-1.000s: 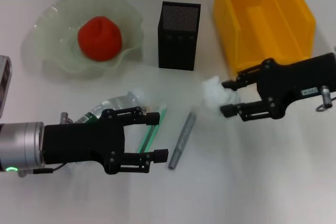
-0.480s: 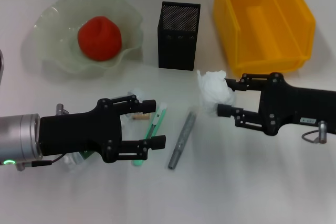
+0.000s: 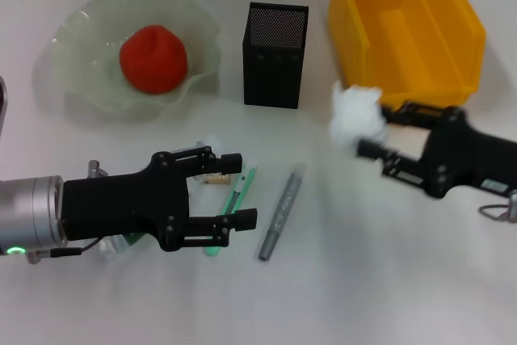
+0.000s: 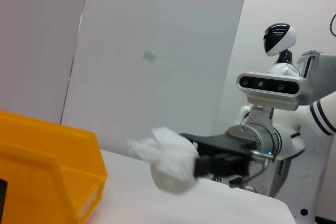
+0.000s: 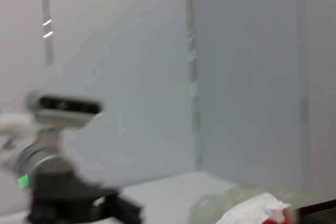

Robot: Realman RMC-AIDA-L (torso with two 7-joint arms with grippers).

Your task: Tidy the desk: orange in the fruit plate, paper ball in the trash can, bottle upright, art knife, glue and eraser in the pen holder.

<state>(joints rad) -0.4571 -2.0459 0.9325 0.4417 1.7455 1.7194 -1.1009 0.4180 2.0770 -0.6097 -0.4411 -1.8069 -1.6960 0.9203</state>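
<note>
Right gripper (image 3: 373, 136) fingers are pinched on the paper ball (image 3: 356, 113), carrying it off the desk just in front of the yellow trash can (image 3: 456, 46), near its front left corner. The hold catches only the wad's edge, so a quick swing could shake it loose short of the trash can, or it could clip the front wall. Well left of the trash can, the left gripper (image 3: 240, 197) hovers spread open above the green art knife (image 3: 233, 202); beside it lies the grey glue stick (image 3: 280, 213), which a careless descent could nudge.
</note>
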